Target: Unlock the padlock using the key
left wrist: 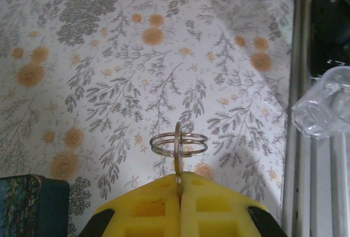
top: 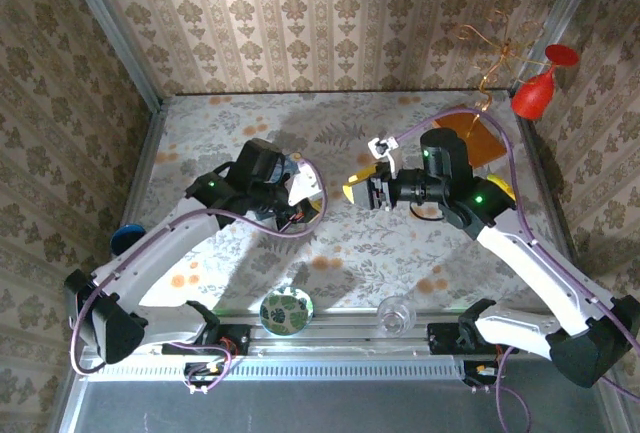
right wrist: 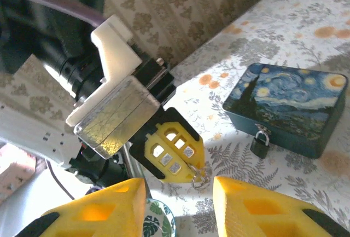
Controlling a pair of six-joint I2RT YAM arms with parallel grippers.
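Between the parted yellow fingers (right wrist: 262, 209) of the right claw (right wrist: 179, 186), which stand apart with nothing in the gap, the right wrist camera looks out over a flowered table (right wrist: 306, 7). Just past them hangs the left claw (right wrist: 188, 157), tips down, its own yellow fingers pressed tight on the key (left wrist: 178, 138). From the left wrist the key is a thin brass-toned strip seen edge-on, rising from the seam between the fingers. A doubled wire ring (left wrist: 179, 144) is threaded through it and dangles at the fingertips.

Farther back and to the right in the right wrist view is the padlock (right wrist: 260, 144), small and dark grey with a thin silvery shackle that looks closed. It hangs against the front wall of a blue box (right wrist: 287, 103) painted with a swirling night sky, well apart from the key.

From above, a leaf-patterned dish (top: 286, 311) and a clear glass (top: 396, 315) sit by the near rail. Both arms bend inward from their bases over mid-table. Their wrists are turned toward each other, claws close but not touching. An orange sheet (top: 475, 138) and a red goblet (top: 535, 95) sit at the far right.
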